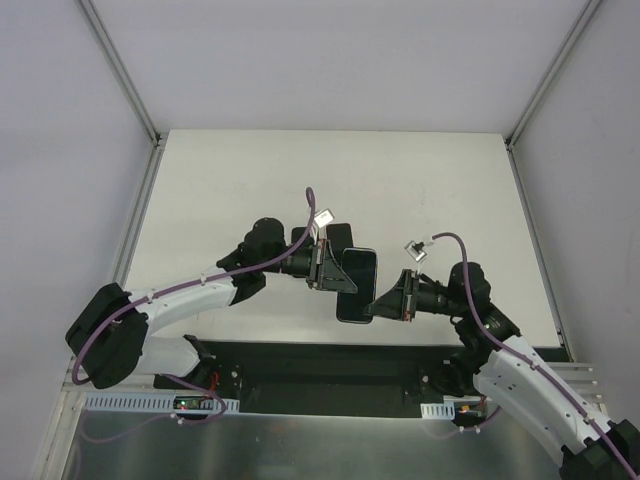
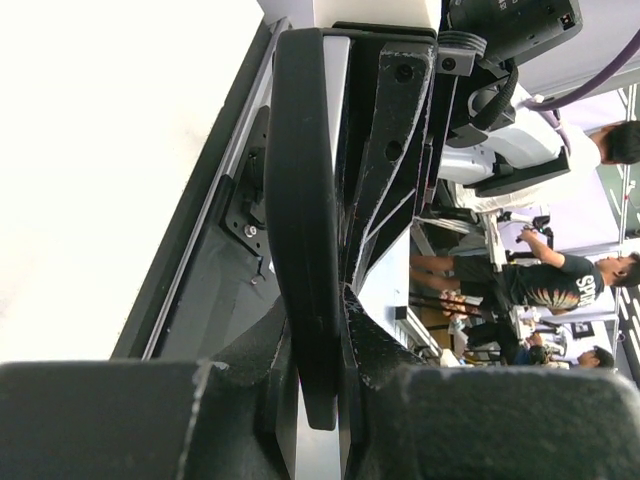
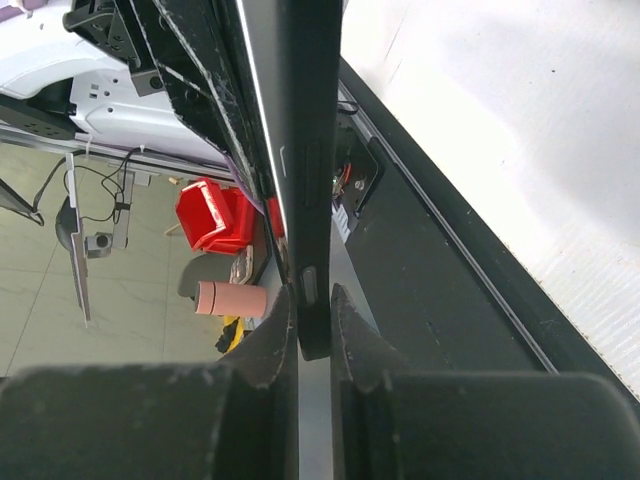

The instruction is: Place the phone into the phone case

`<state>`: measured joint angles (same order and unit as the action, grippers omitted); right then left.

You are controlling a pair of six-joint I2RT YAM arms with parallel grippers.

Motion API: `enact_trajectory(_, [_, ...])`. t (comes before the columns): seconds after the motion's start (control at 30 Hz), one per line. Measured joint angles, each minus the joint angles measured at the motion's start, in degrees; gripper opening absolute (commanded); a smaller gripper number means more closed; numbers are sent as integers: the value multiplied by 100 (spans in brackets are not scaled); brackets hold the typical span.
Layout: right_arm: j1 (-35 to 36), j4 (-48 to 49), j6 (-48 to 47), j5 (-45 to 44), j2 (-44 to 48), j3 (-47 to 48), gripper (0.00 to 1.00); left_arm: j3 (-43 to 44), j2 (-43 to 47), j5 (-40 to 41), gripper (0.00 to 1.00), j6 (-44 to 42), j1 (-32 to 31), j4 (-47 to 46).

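Held mid-air over table (image 1: 250,180), near its front edge. R gripper (image 1: 382,305) pinched on phone (image 1: 357,287) at its near end; L gripper (image 1: 336,272) clamped on case (image 1: 340,238). Both seen edge-on in wrist views; one slab, phone lying within case.

To do well: grip firm both sides, square phone w/ case opening, start one end, then press rest flat. No twisting, as thin edge grip could slip.

Table white, matte, black strip along front. Beyond: red bin (image 3: 215,215), pink cup (image 3: 232,298), people (image 2: 545,285) in bkgd.
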<state>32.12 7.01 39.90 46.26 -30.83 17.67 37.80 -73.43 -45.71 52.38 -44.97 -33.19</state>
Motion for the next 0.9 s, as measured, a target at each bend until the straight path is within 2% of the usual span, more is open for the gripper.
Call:
enact_trajectory(0.07, [17,-72,-4,-63,17,31,27,2,39,2,0,-70,-7,59])
enact_trajectory(0.1, [31,-197,-17,-133,55,63,39,2,42,-2,0,-116,-15,68])
enact_trajectory(0.17, [37,-715,-138,-446,203,219,52,4,66,-9,0,-267,-48,85])
enact_trajectory(0.2, [37,-966,-216,-597,299,308,67,-2,111,-13,0,-420,-39,210])
enact_trajectory(0.3, [26,-1670,-614,-1008,595,826,78,-13,254,-22,0,-802,-31,717])
enact_trajectory(0.5, [26,-2157,-1167,-1290,428,1561,81,-2,420,-485,0,-1329,-35,1394])
enact_trajectory(0.9, [26,-2181,-1663,-713,-256,1652,79,-2,531,-1377,0,-1464,-39,1545])
